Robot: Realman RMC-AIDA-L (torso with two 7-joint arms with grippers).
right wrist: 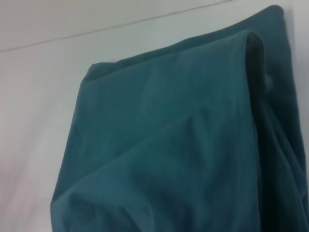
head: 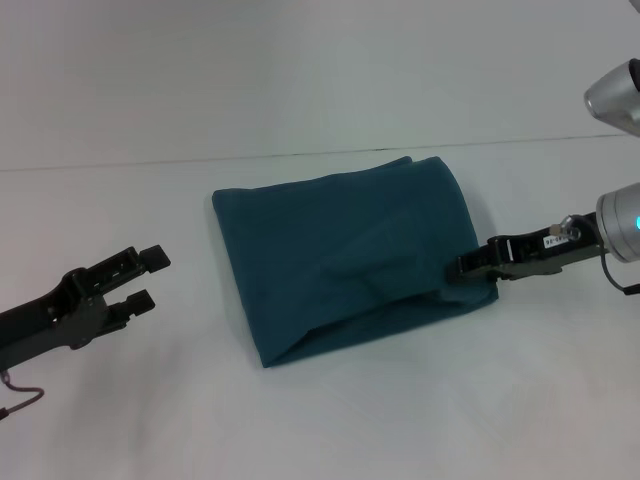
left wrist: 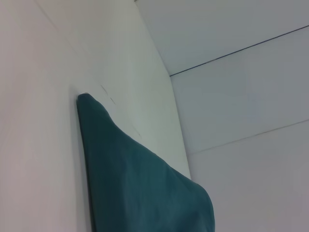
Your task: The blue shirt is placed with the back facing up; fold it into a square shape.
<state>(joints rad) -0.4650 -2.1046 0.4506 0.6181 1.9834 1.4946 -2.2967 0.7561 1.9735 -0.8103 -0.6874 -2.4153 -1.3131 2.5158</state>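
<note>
Teal-blue cotton fills the middle of the white desk [head: 120, 420]: the blue shirt [head: 345, 255] lies there already folded into a compact, roughly four-sided bundle, plain side up, with no lettering showing. Its edges are not quite square to the desk; the whole packet sits turned a little, with the near corner pointing toward the robot's left. Soft creases run across the top layer, and a diagonal fold line crosses its right half.

At the shirt's right edge, near the lower right corner, the right end effector [head: 462, 267] reaches in low from the robot's right. Its dark fingers are partly open at the cloth's edge, touching it; whether they actually pinch fabric cannot be told from the head view. The right wrist view shows only the shirt [right wrist: 169, 145] close up, with stacked layers visible along one side.

The left end effector [head: 148, 278] hovers over bare desk well apart from the shirt's left edge, its two black fingers spread apart and holding nothing. In the left wrist view the shirt [left wrist: 140, 188] appears as a teal wedge lying on the white surface.

A thin dark seam [head: 540, 142] runs across the surface behind the shirt. Nothing lies between either end effector and the cloth.
</note>
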